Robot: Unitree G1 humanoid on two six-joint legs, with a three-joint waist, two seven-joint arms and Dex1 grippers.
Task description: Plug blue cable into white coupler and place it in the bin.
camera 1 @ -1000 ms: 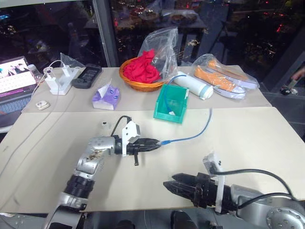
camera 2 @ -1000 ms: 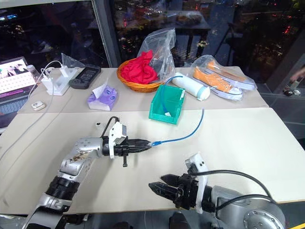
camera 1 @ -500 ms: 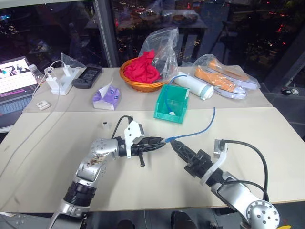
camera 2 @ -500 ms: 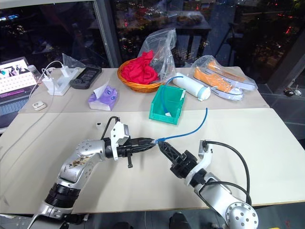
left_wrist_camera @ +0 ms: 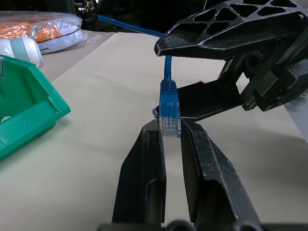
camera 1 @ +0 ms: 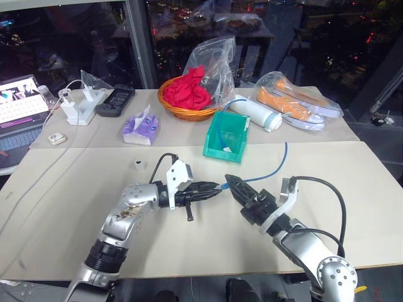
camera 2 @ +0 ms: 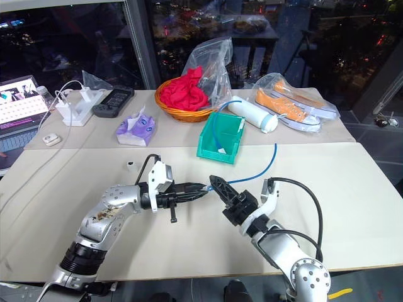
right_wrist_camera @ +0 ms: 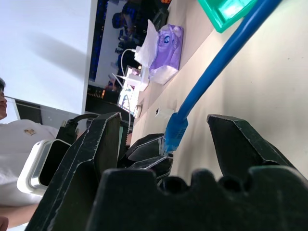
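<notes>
The blue cable [camera 1: 272, 165] hangs in the air above the desk [camera 1: 352, 182]: its clear plug [left_wrist_camera: 170, 121] is clamped between the tips of the left gripper [camera 1: 214, 188], whose fingers [left_wrist_camera: 144, 173] are together on it, and the cord arcs up and to the right from there, its far end free in the air beside the green bin [camera 1: 227, 136]. The right gripper [camera 1: 234, 186] sits just beside the plug with its fingers [right_wrist_camera: 91, 159] apart – one on each side of the cable, not touching it. The small white coupler [camera 1: 137, 165] stands alone on the desk, well apart from both grippers, on the left.

The desk is pale beige, made of two tops butted together, in front of dark windows with city lights behind. The bin holds part of another blue cable and a small white scrap. Behind it an orange wicker basket [camera 1: 182, 112] holds a red cloth [camera 1: 189, 90] under a clear plastic bag. Beside the bin lie a white roll [camera 1: 255, 114] and a bagged orange shoe [camera 1: 296, 102]; further left are a purple tissue pack [camera 1: 140, 129], a black device [camera 1: 114, 100], a white charger block [camera 1: 79, 107] and a laptop [camera 1: 19, 113].

A second ago the right gripper lay low at the desk's near edge – it has since swung up to the plug. The left has barely shifted
</notes>
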